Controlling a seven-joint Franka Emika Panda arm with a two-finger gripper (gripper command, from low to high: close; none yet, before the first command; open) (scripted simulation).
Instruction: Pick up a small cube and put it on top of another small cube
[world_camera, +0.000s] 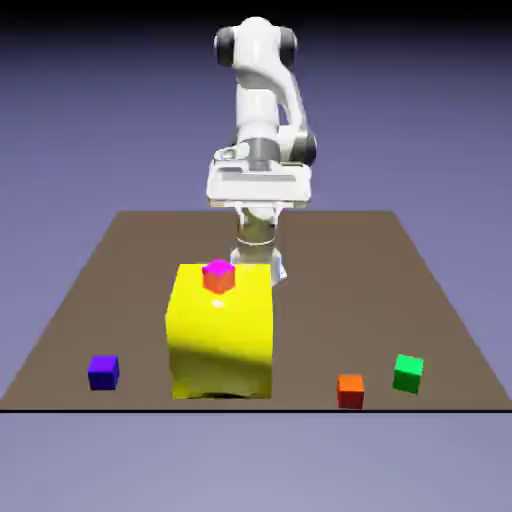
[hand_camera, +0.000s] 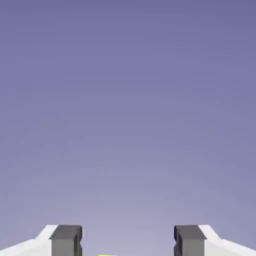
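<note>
A small cube (world_camera: 218, 276) with a magenta top and an orange-red front sits on the top of a large yellow block (world_camera: 222, 340), near its far edge. Three more small cubes rest on the table near its front edge: a blue one (world_camera: 103, 372), an orange one (world_camera: 350, 390) and a green one (world_camera: 408, 373). The robot's white hand (world_camera: 257, 187) hangs above and behind the yellow block. In the hand view my gripper (hand_camera: 127, 245) is open; its grey fingertips (hand_camera: 66, 241) stand far apart with only backdrop between them.
The brown table (world_camera: 400, 290) ends just in front of the small cubes. A thin sliver of yellow (hand_camera: 106, 254) shows at the bottom edge of the hand view.
</note>
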